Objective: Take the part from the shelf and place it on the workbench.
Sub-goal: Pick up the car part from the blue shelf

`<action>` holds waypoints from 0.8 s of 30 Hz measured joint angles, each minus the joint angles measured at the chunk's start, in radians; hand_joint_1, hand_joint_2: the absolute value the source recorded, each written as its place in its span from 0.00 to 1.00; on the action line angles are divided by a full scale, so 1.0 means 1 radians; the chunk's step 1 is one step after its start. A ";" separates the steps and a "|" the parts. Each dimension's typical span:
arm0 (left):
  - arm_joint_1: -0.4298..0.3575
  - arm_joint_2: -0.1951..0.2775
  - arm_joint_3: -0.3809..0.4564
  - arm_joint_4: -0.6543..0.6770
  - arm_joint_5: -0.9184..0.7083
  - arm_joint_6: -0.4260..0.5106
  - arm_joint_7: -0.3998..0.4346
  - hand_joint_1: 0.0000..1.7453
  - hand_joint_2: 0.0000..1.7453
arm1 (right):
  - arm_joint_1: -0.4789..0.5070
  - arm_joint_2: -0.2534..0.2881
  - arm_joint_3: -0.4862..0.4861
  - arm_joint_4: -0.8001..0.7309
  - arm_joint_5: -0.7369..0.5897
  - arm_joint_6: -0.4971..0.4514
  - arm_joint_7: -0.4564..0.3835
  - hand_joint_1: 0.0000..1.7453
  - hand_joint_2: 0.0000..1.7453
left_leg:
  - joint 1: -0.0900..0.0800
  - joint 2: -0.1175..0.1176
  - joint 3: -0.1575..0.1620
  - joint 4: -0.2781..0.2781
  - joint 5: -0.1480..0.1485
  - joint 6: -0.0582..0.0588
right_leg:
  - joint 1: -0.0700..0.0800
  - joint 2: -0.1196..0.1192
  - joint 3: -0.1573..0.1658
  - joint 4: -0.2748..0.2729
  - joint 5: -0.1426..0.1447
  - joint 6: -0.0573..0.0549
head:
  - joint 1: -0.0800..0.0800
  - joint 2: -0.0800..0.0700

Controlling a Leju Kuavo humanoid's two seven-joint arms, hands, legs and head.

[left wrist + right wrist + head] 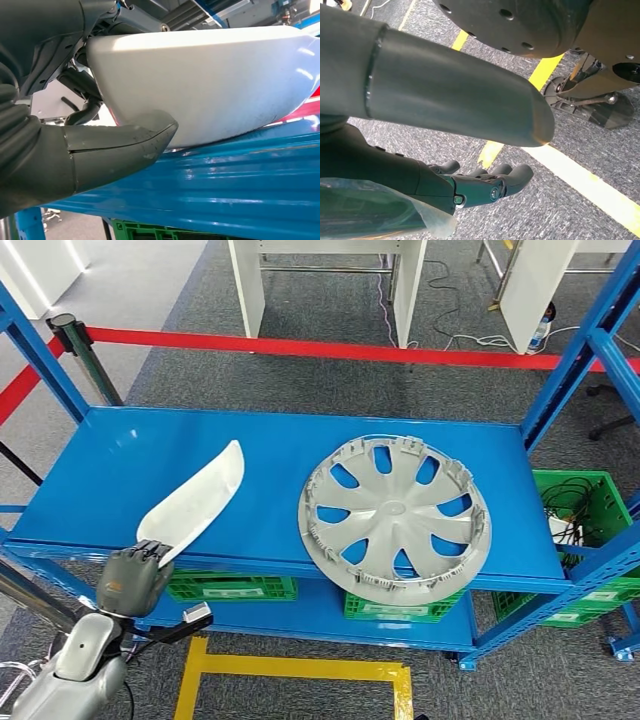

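Left hand point(134, 578) grips white part's point(198, 502) near end on shelf point(98, 480)

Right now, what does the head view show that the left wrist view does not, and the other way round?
The head view alone takes in the grey wheel cover, lying apart from the white part. The left wrist view alone shows the thumb under the white part, fingers above it. Both share the left hand, the white part and the blue shelf.
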 joint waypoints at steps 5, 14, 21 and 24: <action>0.000 -0.003 0.006 0.000 0.001 0.012 -0.002 1.00 1.00 | 0.000 0.000 0.000 0.000 -0.001 0.000 -0.001 0.00 0.00 | 0.000 0.000 0.000 0.000 0.000 0.000 | 0.000 0.000 0.000 0.000 0.000 0.000 | 0.000 0.000; 0.153 -0.129 0.286 -0.306 0.171 0.020 -0.332 1.00 1.00 | 0.014 0.000 -0.001 0.000 -0.047 -0.018 -0.037 0.00 0.00 | 0.000 0.001 -0.002 0.001 0.000 0.001 | 0.000 0.002 -0.002 0.000 0.000 0.000 | 0.000 0.000; 0.269 -0.283 0.518 -0.634 0.244 0.020 -0.569 1.00 1.00 | 0.027 0.001 -0.009 0.000 -0.081 -0.027 -0.049 0.00 0.00 | 0.000 0.001 -0.003 0.001 0.000 0.001 | 0.000 0.001 -0.003 0.000 0.000 0.000 | 0.000 0.000; 0.300 -0.326 0.553 -0.753 0.239 0.020 -0.584 1.00 1.00 | 0.027 0.002 -0.016 0.000 -0.090 -0.029 -0.055 0.00 0.00 | 0.000 0.001 -0.003 0.001 0.000 0.001 | 0.000 0.001 -0.003 0.000 0.000 0.001 | 0.000 0.000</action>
